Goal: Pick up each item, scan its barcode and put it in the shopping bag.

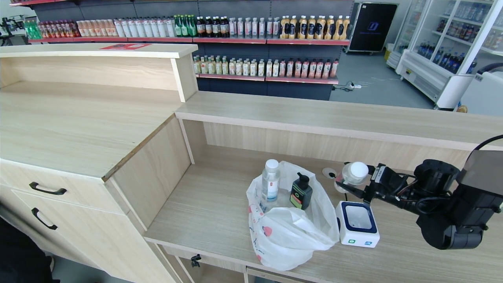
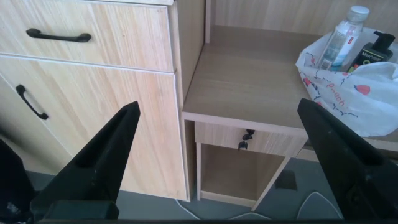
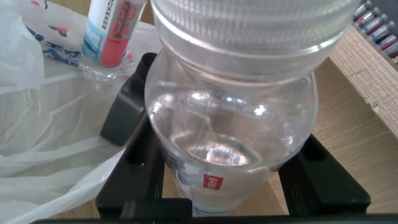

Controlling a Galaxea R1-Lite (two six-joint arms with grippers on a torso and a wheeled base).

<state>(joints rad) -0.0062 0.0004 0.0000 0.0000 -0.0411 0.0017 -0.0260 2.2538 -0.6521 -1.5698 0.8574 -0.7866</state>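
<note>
My right gripper [image 1: 351,182] is shut on a clear bottle with a white cap [image 1: 355,172], held above the desk just behind the white barcode scanner [image 1: 357,223]. In the right wrist view the bottle [image 3: 230,143] sits between the black fingers [image 3: 134,124]. The white shopping bag [image 1: 290,232] stands left of the scanner. Upright in it are a clear soda bottle [image 1: 271,181] and a dark pump bottle [image 1: 301,192]. My left gripper [image 2: 217,106] hangs open and holds nothing, high in front of the cabinet, well away from the bag [image 2: 348,93].
A tall cabinet with drawers [image 1: 78,204] flanks the desk on the left. A raised counter ledge [image 1: 334,118] runs behind it. A round cable hole [image 1: 329,171] lies beside the held bottle. Bare desk [image 1: 204,208] shows left of the bag.
</note>
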